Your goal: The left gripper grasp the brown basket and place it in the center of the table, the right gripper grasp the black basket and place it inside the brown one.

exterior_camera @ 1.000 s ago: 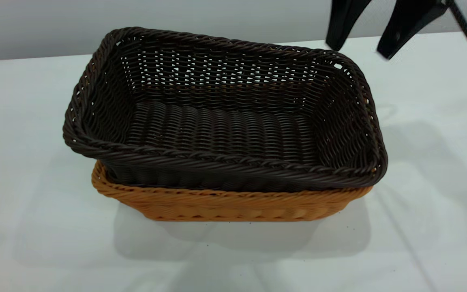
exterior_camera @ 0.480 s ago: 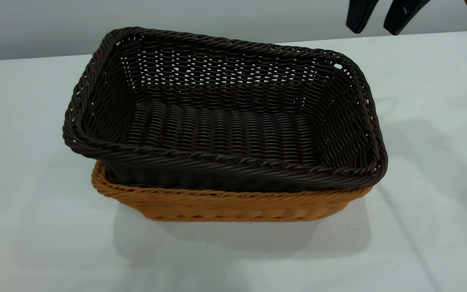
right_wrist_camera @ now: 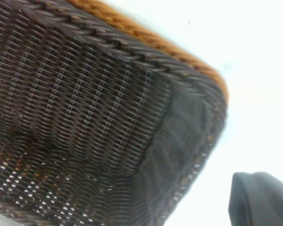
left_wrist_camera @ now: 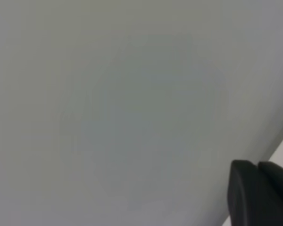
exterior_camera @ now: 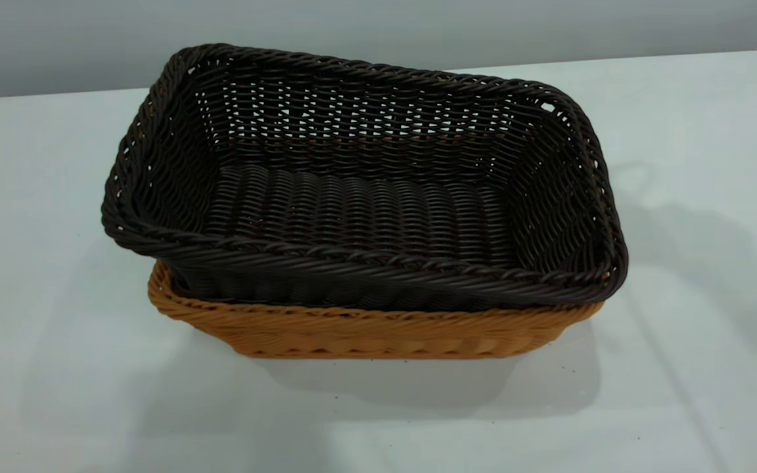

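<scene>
Right end effector (right_wrist_camera: 259, 200) out of the exterior view, closed; black basket (exterior_camera: 365, 197) nested tilted in brown basket (exterior_camera: 365, 332).

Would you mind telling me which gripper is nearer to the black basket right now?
The right gripper, judging by its wrist view: the black basket fills that picture at close range. The left gripper looks onto a blank grey surface with no basket in sight. Neither gripper shows in the exterior view.

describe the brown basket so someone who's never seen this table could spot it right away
On the white table sits one stack of two woven baskets near the middle. The brown basket is the lower one, resting on the tabletop with only its orange-tan rim and side showing. The black basket nested inside it is very dark and rises above it, tilted, while the brown one is the only light, warm-coloured weave.
</scene>
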